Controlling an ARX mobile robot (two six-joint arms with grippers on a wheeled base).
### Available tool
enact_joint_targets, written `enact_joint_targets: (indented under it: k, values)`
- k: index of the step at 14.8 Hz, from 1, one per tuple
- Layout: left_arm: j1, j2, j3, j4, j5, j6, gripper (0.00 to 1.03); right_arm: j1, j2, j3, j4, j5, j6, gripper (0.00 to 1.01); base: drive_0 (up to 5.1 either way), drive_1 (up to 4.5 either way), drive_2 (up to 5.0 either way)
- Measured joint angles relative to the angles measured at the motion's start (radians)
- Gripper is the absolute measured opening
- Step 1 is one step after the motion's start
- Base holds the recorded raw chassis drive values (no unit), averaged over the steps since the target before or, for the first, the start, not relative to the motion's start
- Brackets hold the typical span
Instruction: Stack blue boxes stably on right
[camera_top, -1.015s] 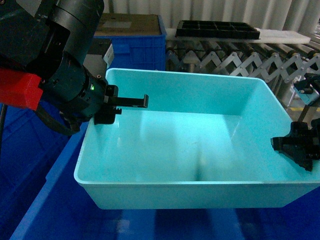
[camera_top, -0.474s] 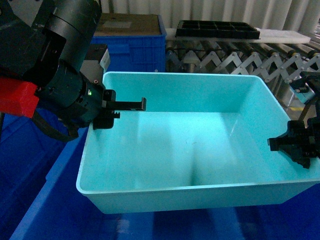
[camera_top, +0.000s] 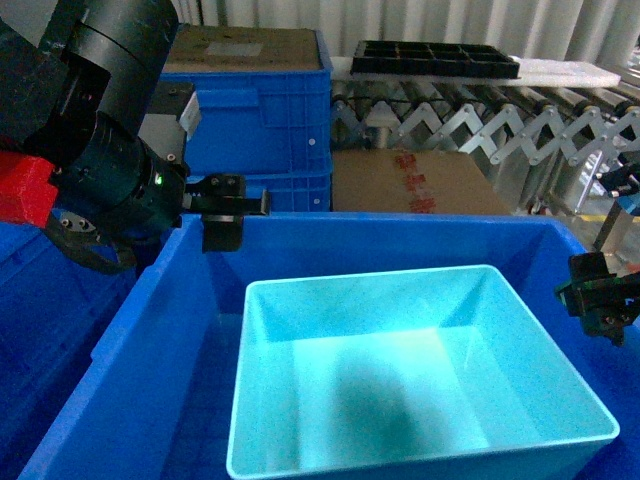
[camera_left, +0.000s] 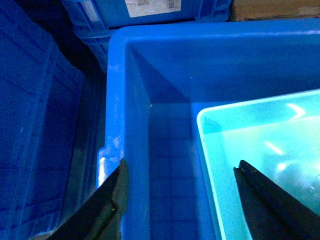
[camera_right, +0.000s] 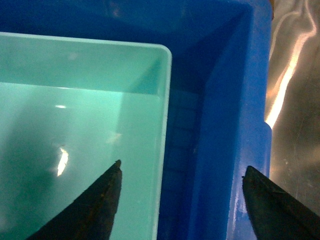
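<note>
The pale blue box (camera_top: 420, 380) sits inside a big dark blue bin (camera_top: 150, 330). Nothing is in the box. It rests low in the bin, with a gap on its left side and on its right side, so it does not touch the bin walls there.

My left claw (camera_top: 238, 203) hangs over the back left corner of the bin. Its jaws are spread wide and hold nothing. From my left wrist I see one finger (camera_left: 107, 205) over the bin's left wall and the other over the box's left rim.

My right claw (camera_top: 603, 300) hangs by the bin's right wall. Its jaws are spread wide too, with nothing between them. From my right wrist, one finger (camera_right: 90, 205) is above the box and the other is above the bin's right wall.

Behind the bin stand more dark blue crates (camera_top: 262, 110), with a brown board lying on top. One crate has a white label (camera_left: 152, 7), but the writing is too small for me to read. A brown cardboard box (camera_top: 420, 182) behind the bin has red marks on its top, too blurry to read. A black tray (camera_top: 435, 58) lies on the roller track (camera_top: 470, 125) at the back.
</note>
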Motion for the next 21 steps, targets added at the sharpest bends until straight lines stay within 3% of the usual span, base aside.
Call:
enact_joint_targets:
  k: [3, 6, 9, 11, 13, 15, 16, 17, 18, 19, 21]
  values:
    - [-0.003, -0.002, 0.000, 0.001, 0.000, 0.011, 0.90, 0.001, 0.000, 0.000, 0.009, -0.002, 0.000, 0.99, 0.0, 0.00, 0.0]
    - [-0.002, -0.004, 0.001, 0.022, -0.006, 0.037, 1.00, 0.000, -0.001, 0.003, 0.021, -0.008, 0.000, 0.98, 0.0, 0.00, 0.0]
    - [0.022, -0.079, 0.029, 0.050, 0.010, 0.084, 0.98, -0.015, -0.044, 0.009, 0.045, -0.042, 0.000, 0.98, 0.0, 0.00, 0.0]
    - [0.069, -0.203, 0.016, 0.045, 0.080, 0.081, 0.98, -0.061, -0.167, 0.011, 0.029, -0.103, 0.006, 0.98, 0.0, 0.00, 0.0]
    - [0.116, -0.387, -0.081, 0.003, 0.124, 0.071, 0.98, -0.141, -0.330, 0.002, -0.026, -0.189, 0.031, 0.98, 0.0, 0.00, 0.0]
    - [0.146, -0.580, -0.174, -0.079, 0.160, 0.024, 0.98, -0.256, -0.518, -0.012, -0.193, -0.304, 0.092, 0.98, 0.0, 0.00, 0.0]
    - [0.153, -0.703, -0.203, -0.124, 0.150, -0.012, 0.98, -0.319, -0.638, -0.012, -0.312, -0.365, 0.119, 0.98, 0.0, 0.00, 0.0]
    - [0.153, -0.813, -0.215, -0.183, 0.126, -0.052, 0.98, -0.361, -0.743, -0.012, -0.404, -0.390, 0.142, 0.98, 0.0, 0.00, 0.0]
    - [0.132, -0.920, -0.227, -0.241, 0.068, -0.082, 0.98, -0.371, -0.842, -0.014, -0.456, -0.404, 0.141, 0.98, 0.0, 0.00, 0.0]
    - [0.114, -0.962, -0.235, -0.232, 0.026, -0.090, 0.98, -0.359, -0.877, -0.022, -0.398, -0.404, 0.141, 0.98, 0.0, 0.00, 0.0]
    - [0.125, -0.961, -0.241, -0.178, 0.040, -0.141, 0.98, -0.347, -0.862, -0.029, -0.374, -0.402, 0.142, 0.98, 0.0, 0.00, 0.0]
